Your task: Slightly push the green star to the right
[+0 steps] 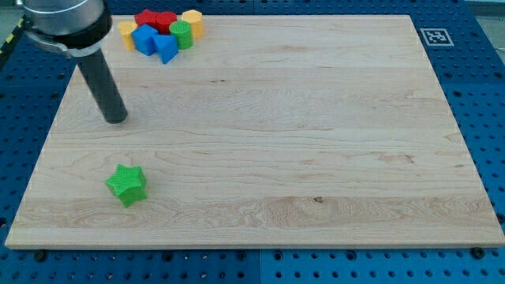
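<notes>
The green star [127,184] lies alone on the wooden board [300,142] near the view's bottom left. My tip [116,120] rests on the board above the star, towards the view's top, with a clear gap between them. The dark rod rises from the tip up and to the left to the arm's end at the top left corner.
A cluster of blocks sits at the board's top left edge: a yellow block [127,33], a blue block [145,39], a blue triangular block [166,48], red blocks [155,20], a green cylinder [181,34] and a yellow cylinder [192,21]. A fiducial tag [435,36] lies off the top right corner.
</notes>
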### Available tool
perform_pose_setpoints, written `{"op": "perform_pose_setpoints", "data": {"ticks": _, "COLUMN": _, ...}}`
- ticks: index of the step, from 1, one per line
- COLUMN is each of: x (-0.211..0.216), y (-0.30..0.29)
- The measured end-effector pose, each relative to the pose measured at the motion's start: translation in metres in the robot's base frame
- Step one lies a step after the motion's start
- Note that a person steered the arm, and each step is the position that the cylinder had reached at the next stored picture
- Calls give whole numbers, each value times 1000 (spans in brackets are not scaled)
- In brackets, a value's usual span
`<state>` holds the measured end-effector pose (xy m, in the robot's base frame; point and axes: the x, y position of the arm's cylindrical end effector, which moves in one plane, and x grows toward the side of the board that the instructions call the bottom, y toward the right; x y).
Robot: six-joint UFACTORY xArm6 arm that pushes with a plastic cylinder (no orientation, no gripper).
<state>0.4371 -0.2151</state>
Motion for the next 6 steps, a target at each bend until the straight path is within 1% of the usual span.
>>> {"op": "perform_pose_setpoints", "data": {"ticks": 1, "x": 10, "y": -31}}
{"op": "perform_pose_setpoints", "data": {"ticks": 2, "x": 54, "y": -37}}
{"op": "perform_pose_setpoints", "data": {"ticks": 3, "x": 111, "y": -32}}
{"op": "perform_pose_setpoints", "data": {"ticks": 4, "x": 145, "y": 16}}
{"op": "perform_pose_setpoints", "data": {"ticks": 5, "x": 136, "y": 98}}
{"op": "perform_pose_setpoints", "data": {"ticks": 6, "x": 72, "y": 167}}
